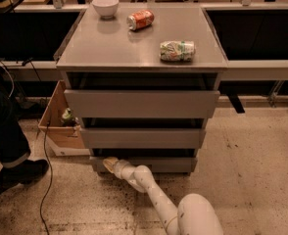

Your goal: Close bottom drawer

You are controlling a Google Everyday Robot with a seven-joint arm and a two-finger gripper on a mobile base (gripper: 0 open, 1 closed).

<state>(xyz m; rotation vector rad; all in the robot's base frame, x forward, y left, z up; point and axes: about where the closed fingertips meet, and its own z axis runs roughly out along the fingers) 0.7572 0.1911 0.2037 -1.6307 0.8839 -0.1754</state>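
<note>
The bottom drawer (158, 164) is the lowest grey front panel of the cabinet, near the floor. It sits almost level with the two drawer fronts above it, with a dark gap over its top edge. My gripper (109, 164) is at the left end of that panel, low down and touching or very close to it. The white arm (151, 192) reaches up to it from the bottom of the view.
The cabinet top (109, 43) holds a white bowl (106, 6), an orange can (140, 19) and a crushed green can (177, 50). A cardboard box (58, 124) stands left of the cabinet. A person's leg and shoe (16, 165) and a cable (46, 180) are at the left.
</note>
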